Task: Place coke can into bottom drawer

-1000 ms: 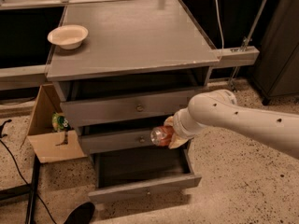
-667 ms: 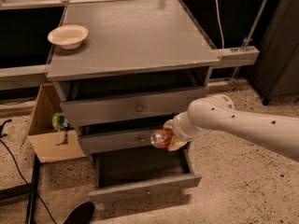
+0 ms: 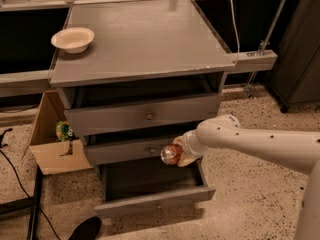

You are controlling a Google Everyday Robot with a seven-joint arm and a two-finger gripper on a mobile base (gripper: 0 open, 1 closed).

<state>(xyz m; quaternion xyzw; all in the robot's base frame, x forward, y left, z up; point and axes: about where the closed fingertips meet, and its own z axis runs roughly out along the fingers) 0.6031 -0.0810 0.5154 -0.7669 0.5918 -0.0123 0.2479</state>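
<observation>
Nearest to the camera, at the lower edge, a dark rounded object [image 3: 85, 229] lies on the speckled floor; I cannot tell what it is. Just behind it the bottom drawer [image 3: 155, 202] stands pulled out, and its dark inside is open from above. Nothing lies inside it, as far as the shadow allows to see.

The one white arm [image 3: 260, 144] reaches in from the right. The gripper [image 3: 181, 157] is at its end, above the right part of the open bottom drawer, and it is clenched around the coke can [image 3: 170, 153]. The can is on its side in the air, with one silver end turned to the left. It is not touching the drawer. It hangs just in front of the middle drawer [image 3: 125, 150], near that drawer's knob, with free space between the can and the drawer below.

There are three drawers in all. The top drawer [image 3: 125, 116] is also a little pulled out.

To the left of the cabinet one cardboard box [image 3: 50, 156] stands open on the floor with something green [image 3: 63, 131] in it.

Further back, on the grey cabinet top [image 3: 145, 44], one white bowl [image 3: 73, 39] sits at the left corner, well apart from the can.
</observation>
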